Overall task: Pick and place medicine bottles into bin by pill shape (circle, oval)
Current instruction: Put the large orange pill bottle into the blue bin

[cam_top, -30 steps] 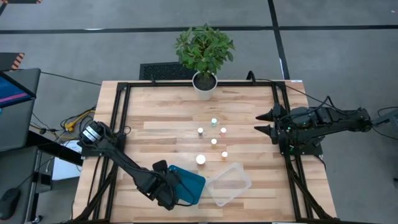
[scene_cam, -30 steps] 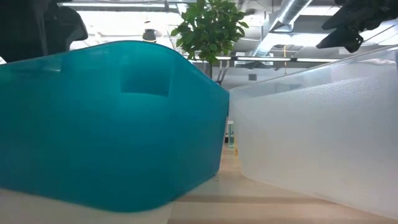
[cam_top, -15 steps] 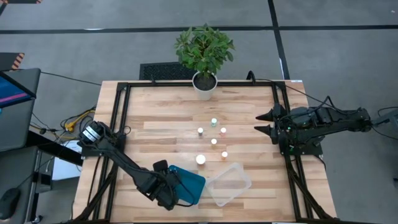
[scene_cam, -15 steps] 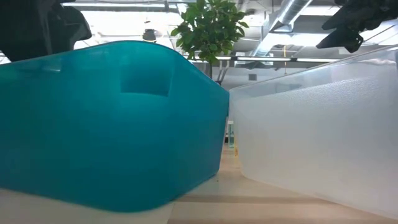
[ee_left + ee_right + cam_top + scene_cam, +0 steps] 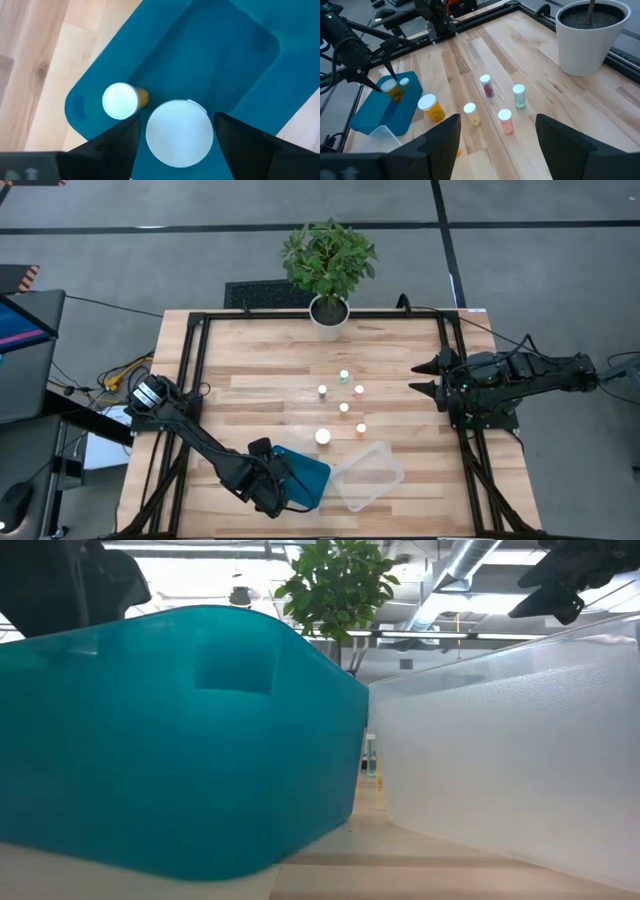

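Observation:
My left gripper hangs over the teal bin at the table's near edge, open around a wide orange bottle with a white cap. A small orange bottle stands upright on the bin's floor. Several small white-capped bottles and one wide bottle stand upright on the table's middle. My right gripper is open and empty at the table's right side, its fingers pointing at the bottles. My left gripper has let go of the wide bottle and holds its two fingers open around it, one on each side just under the cap's rim. The fingers point down from above. The bottle's orange body is roughly upright inside the bin; whether its base touches the floor I cannot tell.
A clear plastic bin stands right of the teal one, almost touching it. A potted plant stands at the table's far edge. A black frame runs along the table's sides.

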